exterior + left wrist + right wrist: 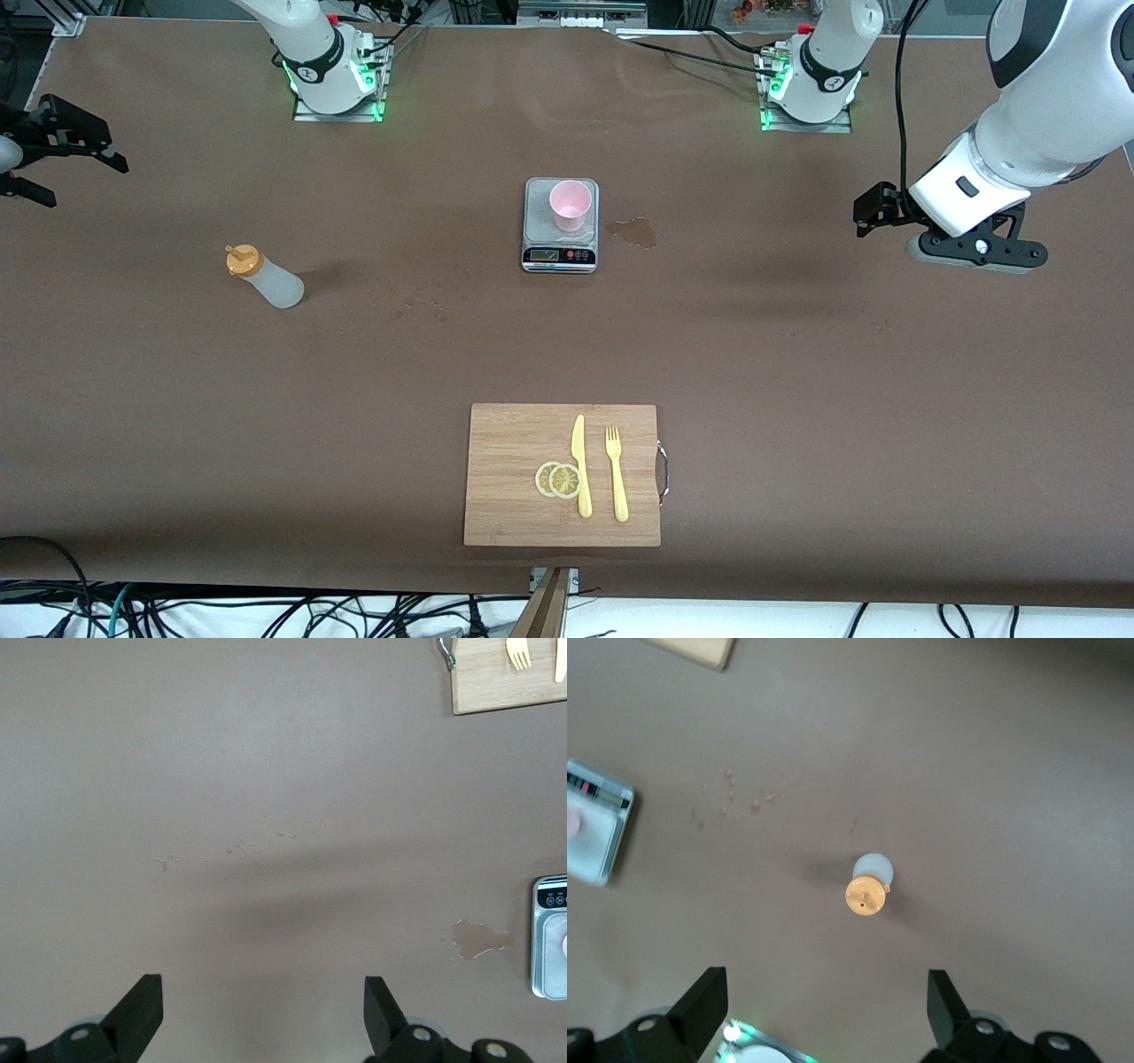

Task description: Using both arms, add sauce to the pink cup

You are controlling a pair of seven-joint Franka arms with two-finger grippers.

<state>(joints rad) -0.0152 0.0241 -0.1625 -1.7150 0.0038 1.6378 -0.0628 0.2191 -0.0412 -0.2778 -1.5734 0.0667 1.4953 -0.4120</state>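
My right gripper (53,168) hangs in the air at the right arm's end of the table (797,372), holding nothing; in the right wrist view its two fingers (700,1005) stand wide apart with bare brown tabletop between them. The sauce bottle (266,277) stands upright on the table toward that same end, well apart from everything else, its orange cap (242,260) on top. From my right wrist I look nearly straight down on that cap (866,896).

Toward the middle of the table sits a grey scale (561,225), and the pink cup (570,206) stands upright on its plate, mouth open to the air. What is inside the cup I cannot tell. Just beside the scale, toward the left arm's end, a small wet stain (638,232) marks the tabletop.

Nearer the front camera than the scale lies a wooden cutting board (505,496). On it rest two lemon slices (558,479) overlapping each other, a yellow knife (581,465) touching them, and a yellow fork (617,473) just beside the knife.

My left gripper (886,213) hovers over bare table at the left arm's end, also empty. In the left wrist view its fingers (142,1010) are spread wide, with only tabletop between them.
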